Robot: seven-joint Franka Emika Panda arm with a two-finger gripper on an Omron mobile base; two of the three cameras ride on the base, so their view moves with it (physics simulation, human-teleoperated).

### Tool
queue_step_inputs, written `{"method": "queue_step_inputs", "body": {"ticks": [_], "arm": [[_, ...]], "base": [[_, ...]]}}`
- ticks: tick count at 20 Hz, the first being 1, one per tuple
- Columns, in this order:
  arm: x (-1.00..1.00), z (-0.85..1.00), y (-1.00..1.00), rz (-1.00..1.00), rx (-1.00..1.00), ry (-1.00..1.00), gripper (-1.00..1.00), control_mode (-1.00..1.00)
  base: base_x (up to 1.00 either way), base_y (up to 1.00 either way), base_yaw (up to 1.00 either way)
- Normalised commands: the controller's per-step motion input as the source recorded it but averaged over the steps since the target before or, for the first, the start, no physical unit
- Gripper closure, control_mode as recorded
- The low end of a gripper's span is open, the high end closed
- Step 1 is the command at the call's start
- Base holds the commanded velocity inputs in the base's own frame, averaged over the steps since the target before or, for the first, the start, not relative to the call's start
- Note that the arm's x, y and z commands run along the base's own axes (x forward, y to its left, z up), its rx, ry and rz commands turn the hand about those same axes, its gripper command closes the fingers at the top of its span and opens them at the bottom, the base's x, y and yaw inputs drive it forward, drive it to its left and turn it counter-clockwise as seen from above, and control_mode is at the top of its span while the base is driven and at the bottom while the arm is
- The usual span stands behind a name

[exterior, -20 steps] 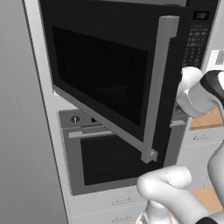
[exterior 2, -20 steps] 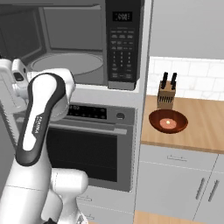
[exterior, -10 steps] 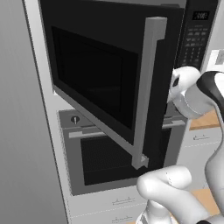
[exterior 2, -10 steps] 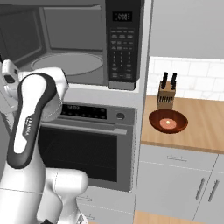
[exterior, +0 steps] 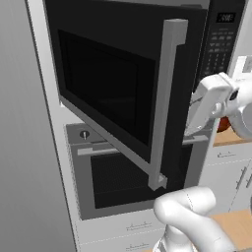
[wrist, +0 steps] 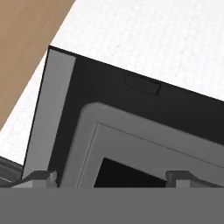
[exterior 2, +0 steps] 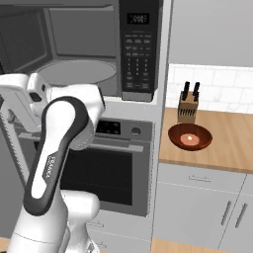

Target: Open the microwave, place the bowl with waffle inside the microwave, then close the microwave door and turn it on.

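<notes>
The microwave door (exterior: 113, 93) stands swung open and hides most of the cavity from the left. The arm reaches behind the door, and the gripper (wrist: 109, 177) is wide open, holding nothing. From the right, the microwave (exterior 2: 99, 49) interior shows, and the bowl with waffle (exterior 2: 190, 137) sits on the counter (exterior 2: 222, 148) beside a knife block (exterior 2: 189, 104).

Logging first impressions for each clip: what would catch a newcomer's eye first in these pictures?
The microwave door, black with a tall silver handle, stands swung wide out over the grey oven below, baring the microwave cavity. The white arm reaches up beside it, the open gripper just behind the door's inner face. The reddish-brown bowl with waffle sits on the wooden counter, before a knife block.
</notes>
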Motion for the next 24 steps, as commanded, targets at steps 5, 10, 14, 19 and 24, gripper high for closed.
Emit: {"method": "queue_step_inputs", "body": {"ticks": [5,10,14,19,24], "arm": [[-0.15,0.0,-1.0,-0.31,0.0,0.01,-1.0,-1.0],[-0.26,-0.06,-1.0,-0.5,0.0,0.08,-1.0,-1.0],[-0.06,-0.24,-1.0,-0.55,0.0,0.1,-1.0,-1.0],[0.0,-0.41,-1.0,-0.54,0.0,0.09,-1.0,-1.0],[0.0,-0.47,-1.0,-0.48,-0.01,0.03,-1.0,-1.0]], "base": [[0.0,0.0,0.0],[0.0,0.0,0.0],[0.0,0.0,0.0],[0.0,0.0,0.0],[0.0,0.0,0.0]]}}
